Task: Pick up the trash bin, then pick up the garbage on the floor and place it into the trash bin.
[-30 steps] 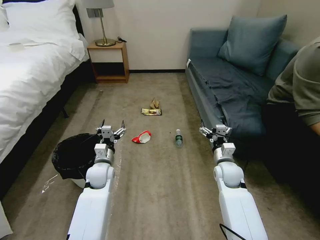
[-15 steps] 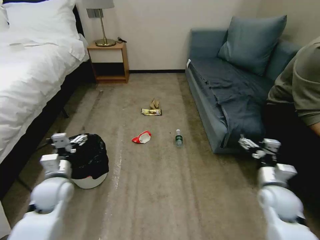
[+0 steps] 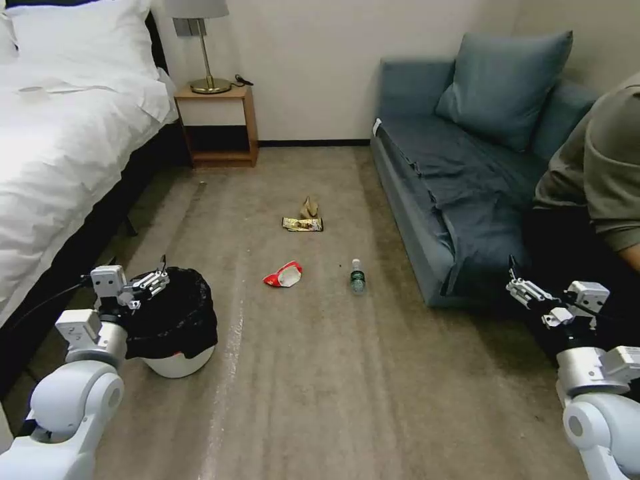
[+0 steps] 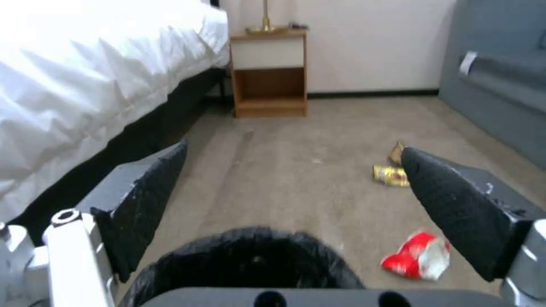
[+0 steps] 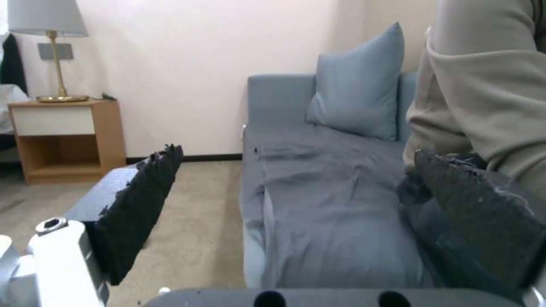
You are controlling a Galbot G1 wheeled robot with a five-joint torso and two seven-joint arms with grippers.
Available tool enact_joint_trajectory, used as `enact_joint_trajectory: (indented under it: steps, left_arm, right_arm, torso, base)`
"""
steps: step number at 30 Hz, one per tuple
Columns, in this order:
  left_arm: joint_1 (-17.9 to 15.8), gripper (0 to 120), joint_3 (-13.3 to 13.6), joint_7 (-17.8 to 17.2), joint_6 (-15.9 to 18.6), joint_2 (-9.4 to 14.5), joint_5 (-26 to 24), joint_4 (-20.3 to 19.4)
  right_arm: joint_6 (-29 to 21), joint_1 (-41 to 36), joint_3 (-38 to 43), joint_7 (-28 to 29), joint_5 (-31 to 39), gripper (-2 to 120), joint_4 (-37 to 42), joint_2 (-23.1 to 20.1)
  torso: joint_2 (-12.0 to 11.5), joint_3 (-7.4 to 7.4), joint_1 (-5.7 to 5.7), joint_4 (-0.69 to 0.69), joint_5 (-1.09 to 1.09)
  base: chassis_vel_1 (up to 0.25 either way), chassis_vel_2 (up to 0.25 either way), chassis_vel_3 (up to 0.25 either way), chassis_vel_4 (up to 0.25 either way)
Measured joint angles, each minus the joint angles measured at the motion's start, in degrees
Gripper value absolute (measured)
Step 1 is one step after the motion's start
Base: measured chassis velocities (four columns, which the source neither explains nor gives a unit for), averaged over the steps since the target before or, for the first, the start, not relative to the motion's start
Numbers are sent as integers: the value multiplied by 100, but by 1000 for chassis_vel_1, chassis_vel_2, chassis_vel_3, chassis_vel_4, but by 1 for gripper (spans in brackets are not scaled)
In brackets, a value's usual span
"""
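Head view: the trash bin [image 3: 175, 319], white with a black liner over its rim, is seen standing on the carpet beside the bed [image 3: 53, 153]. The left gripper [image 3: 137, 285] is held at the bin's near-left rim, its fingers spread wide with nothing between them; whether they touch the liner cannot quite be told. On the floor ahead are found the red-and-white snack packet [image 3: 283, 274], the clear bottle [image 3: 358, 277], the gold wrapper [image 3: 303, 224] and the tan paper wad [image 3: 309, 207]. The right gripper [image 3: 533, 301] is held wide and empty by the sofa [image 3: 440, 173].
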Motion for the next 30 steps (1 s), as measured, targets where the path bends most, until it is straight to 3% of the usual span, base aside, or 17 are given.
enact_joint_trajectory:
  steps: [1,2,4,5,7,8,10,13,14,15,17,18,19,21,25,30]
  left_arm:
    - [54,100,-91,4,391,10,-62,-20]
    - [54,100,-91,4,391,10,-62,-20]
    - [76,100,-166,-177,1113,52,-390,2]
    - [76,100,-166,-177,1113,52,-390,2]
    - [-35,100,-160,-658,1590,24,-900,192]
    - [-35,100,-160,-658,1590,24,-900,192]
    - [-129,100,-116,-1410,1974,-83,-1916,209]
    - [-161,100,-115,-1682,2012,-158,-2178,192]
    - [-187,100,-117,-1929,1970,-231,-2303,170]
    - [-235,100,-126,-2398,1809,-344,-2457,152]
    - [-262,100,-127,-2584,1732,-375,-2493,158]
    - [-366,100,-154,-3023,1603,-429,-2593,240]
    - [-366,100,-154,-3023,1603,-429,-2593,240]
    - [-531,100,-222,-3484,1583,-448,-2918,374]
    - [-725,100,-338,-3765,1559,-508,-3161,501]
    - [-1198,100,-445,-3947,1564,-619,-3477,1141]
  right_arm:
    - [21,-12,8,-19,-4,100,-13,0]
    - [21,-12,8,-19,-4,100,-13,0]
    - [59,-34,12,-47,-6,100,-24,24]
    - [59,-34,12,-47,-6,100,-24,24]
    - [90,-58,-16,-86,-18,100,-46,76]
    - [90,-58,-16,-86,-18,100,-46,76]
    - [146,-85,-45,-168,-62,100,-123,107]
    - [172,-90,-53,-207,-89,100,-171,114]
    - [197,-90,-61,-231,-118,100,-226,126]
    - [226,-82,-90,-246,-152,100,-293,147]
    - [239,-76,-110,-247,-166,100,-315,155]
    - [309,-62,-172,-237,-221,100,-337,184]
    - [309,-62,-172,-237,-221,100,-337,184]
    - [341,-57,-249,-224,-272,100,-283,214]
    - [341,-38,-296,-219,-308,100,-231,226]
    - [385,-11,-404,-171,-435,100,-234,291]
  torso:
    - [0,0,0,0,0]
    - [0,0,0,0,0]
    - [0,0,0,2,1]
    - [0,0,0,2,1]
    - [0,0,0,0,0]
    - [0,0,0,0,0]
    - [0,0,0,0,-1]
    - [0,0,0,0,0]
    - [0,0,0,0,0]
    - [0,0,0,0,1]
    - [0,0,0,0,0]
    - [0,0,0,0,2]
    - [0,0,0,0,2]
    - [0,0,0,1,0]
    - [0,0,0,1,1]
    - [0,1,0,1,0]
  base:
    - [0,0,0,0]
    - [0,0,0,0]
    - [0,0,0,0]
    - [0,0,0,0]
    - [0,0,0,0]
    - [0,0,0,0]
    - [0,0,0,0]
    - [0,0,0,0]
    - [0,0,0,0]
    - [0,0,0,0]
    - [0,0,0,0]
    - [0,0,0,0]
    - [0,0,0,0]
    - [0,0,0,0]
    - [0,0,0,0]
    - [0,0,0,0]
